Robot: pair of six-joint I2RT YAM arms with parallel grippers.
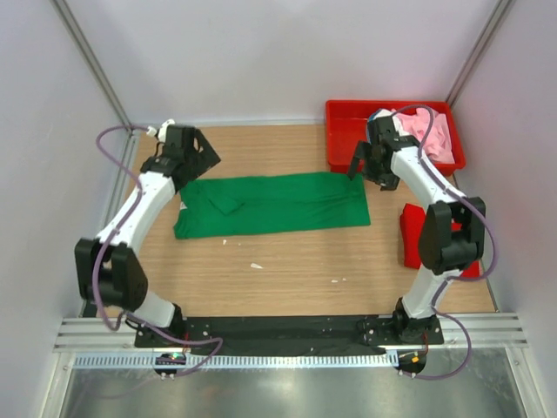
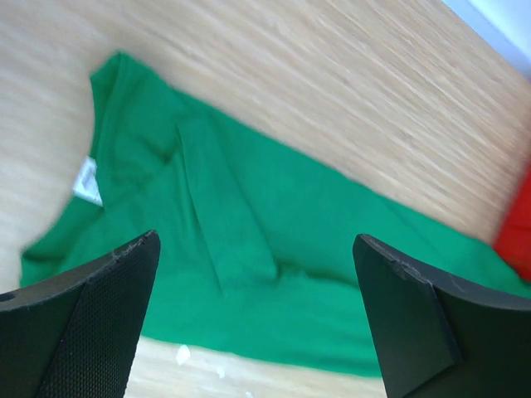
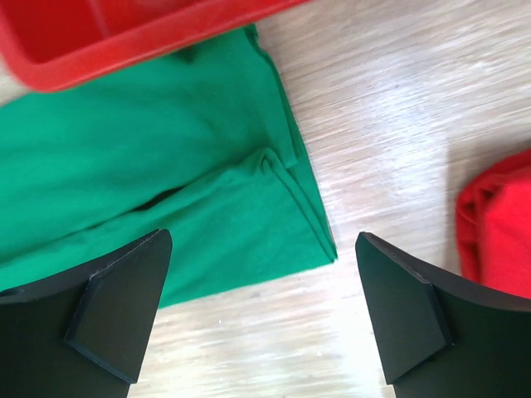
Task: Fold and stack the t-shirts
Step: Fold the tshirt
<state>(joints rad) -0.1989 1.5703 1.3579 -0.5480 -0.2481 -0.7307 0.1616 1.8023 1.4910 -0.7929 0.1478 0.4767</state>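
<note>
Just left of the red tray [image 1: 348,113], the green t-shirt [image 1: 274,205] lies on the counter [image 1: 287,270] as a long folded band. The left hand [image 2: 255,239] and right hand [image 3: 264,236] hang over its ends, both spread, empty. A pink t-shirt [image 1: 432,135] sits in the tray.

Right hand [image 3: 264,298] wide open, empty, over green shirt [image 3: 149,191] corner on worktop [image 3: 390,124]. Tray [image 3: 99,41] just beside shirt; red shirt [image 3: 498,224] apart.
</note>
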